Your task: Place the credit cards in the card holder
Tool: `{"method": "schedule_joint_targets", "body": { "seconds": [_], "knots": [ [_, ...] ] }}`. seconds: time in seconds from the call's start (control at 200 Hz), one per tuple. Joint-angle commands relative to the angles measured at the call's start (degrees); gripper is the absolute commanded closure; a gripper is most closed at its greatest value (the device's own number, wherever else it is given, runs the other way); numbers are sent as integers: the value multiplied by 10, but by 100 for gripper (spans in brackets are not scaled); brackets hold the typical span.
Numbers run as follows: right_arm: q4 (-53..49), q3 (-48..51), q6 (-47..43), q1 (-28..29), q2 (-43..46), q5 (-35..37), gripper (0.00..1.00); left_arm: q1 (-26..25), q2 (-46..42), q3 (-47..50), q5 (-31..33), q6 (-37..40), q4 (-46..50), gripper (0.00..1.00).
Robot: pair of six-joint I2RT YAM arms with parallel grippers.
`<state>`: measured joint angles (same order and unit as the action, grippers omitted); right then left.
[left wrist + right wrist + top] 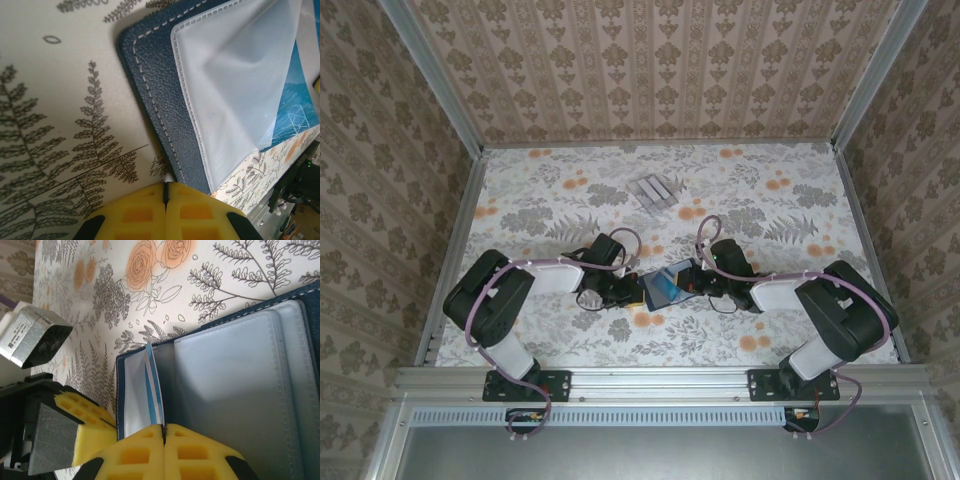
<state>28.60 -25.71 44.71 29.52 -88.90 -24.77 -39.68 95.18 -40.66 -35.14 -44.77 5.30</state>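
The dark navy card holder lies open at the table's middle, between both arms. Its stitched cover and clear sleeves show up close. My right gripper is shut on a light blue credit card, which stands on edge over the holder's left half beside a white leaf. The same card shows under a lifted clear sleeve. My left gripper is shut at the cover's outer edge, with a small white bit between its tips. I cannot tell whether it pinches the cover.
A pale grey slotted rack sits farther back on the floral table. The left arm's yellow fingers and camera housing sit close beside the holder's left edge. Metal rails border the table at both sides.
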Motion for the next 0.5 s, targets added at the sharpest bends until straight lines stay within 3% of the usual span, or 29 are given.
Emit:
{"method": "schedule_joint_targets", "body": {
  "seconds": [0.0,0.495],
  "knots": [
    [50,23,31,4,-20,38,100,-9,17,1,9,1,-15,98],
    [121,52,76,39,-28,113,100,-15,32,0,4,-9,-37,99]
  ]
}}
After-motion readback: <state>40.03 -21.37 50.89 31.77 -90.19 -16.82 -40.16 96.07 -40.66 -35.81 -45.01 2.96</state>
